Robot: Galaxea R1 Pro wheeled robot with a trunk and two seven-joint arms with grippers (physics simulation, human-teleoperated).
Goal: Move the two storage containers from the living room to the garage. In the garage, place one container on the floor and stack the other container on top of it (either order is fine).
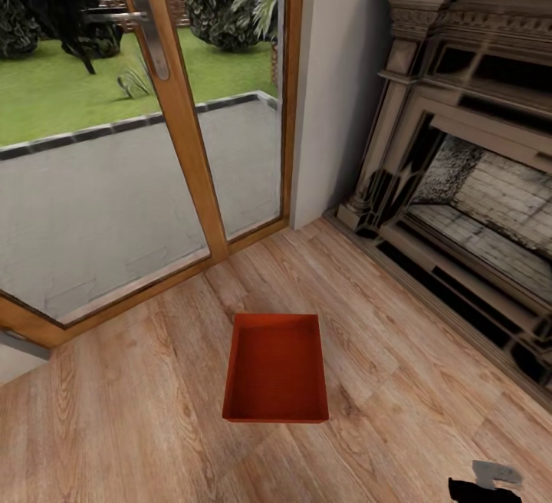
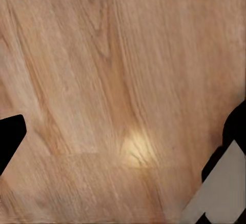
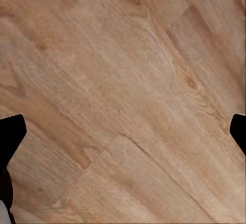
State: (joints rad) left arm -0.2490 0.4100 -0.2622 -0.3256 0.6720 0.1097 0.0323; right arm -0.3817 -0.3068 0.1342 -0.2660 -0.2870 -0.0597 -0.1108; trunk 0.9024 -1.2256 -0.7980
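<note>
One orange-red storage container (image 1: pixel 276 369) sits open-topped and empty on the light wood plank floor of the living room, in the lower middle of the head view. Part of my right arm (image 1: pixel 484 484) shows at the bottom right of that view, apart from the container. In the left wrist view my left gripper (image 2: pixel 123 137) hangs open over bare planks, its dark fingertips (image 2: pixel 10 137) far apart. The right wrist view shows my right gripper (image 3: pixel 123 134) open the same way, with only floor between its fingertips (image 3: pixel 10 137).
A wood-framed glass door (image 1: pixel 176 104) with a metal handle (image 1: pixel 149 31) stands beyond the container, lawn and paving outside. A carved fireplace (image 1: pixel 468 181) fills the right side. Plank floor (image 1: pixel 138 426) stretches all around the container.
</note>
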